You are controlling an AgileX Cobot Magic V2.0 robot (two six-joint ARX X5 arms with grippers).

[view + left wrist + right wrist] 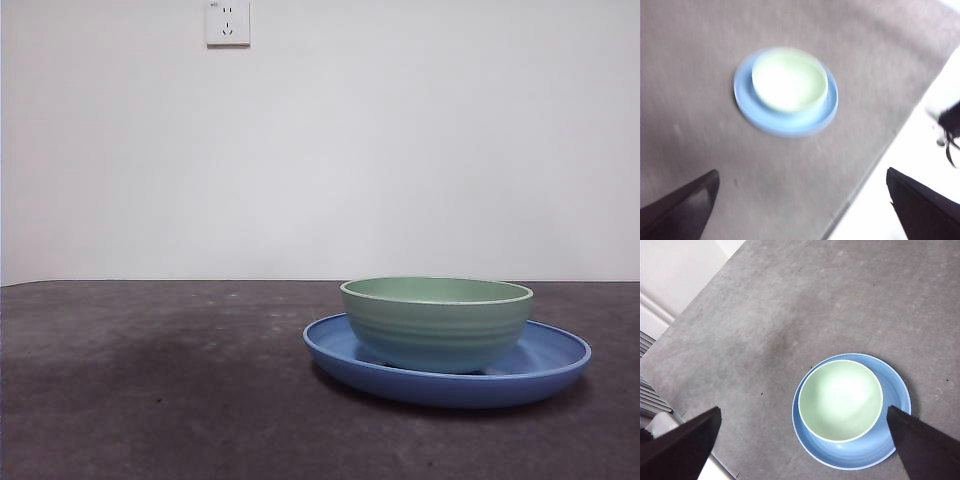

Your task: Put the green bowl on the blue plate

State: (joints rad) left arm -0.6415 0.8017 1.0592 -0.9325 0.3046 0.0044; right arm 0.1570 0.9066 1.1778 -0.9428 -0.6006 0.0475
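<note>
Items I log, left to right: wall socket [227,22] upper left; dark table [150,380]; green bowl [437,322] upright inside blue plate [550,362], right of centre. Left gripper [802,200] and right gripper [805,440]: jaws spread wide, empty, high above

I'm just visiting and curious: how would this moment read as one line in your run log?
green bowl: sitting on blue plate, off-centre | left pincer: open, empty, high above | right pincer: open, empty, above plate | task: looks done
</note>
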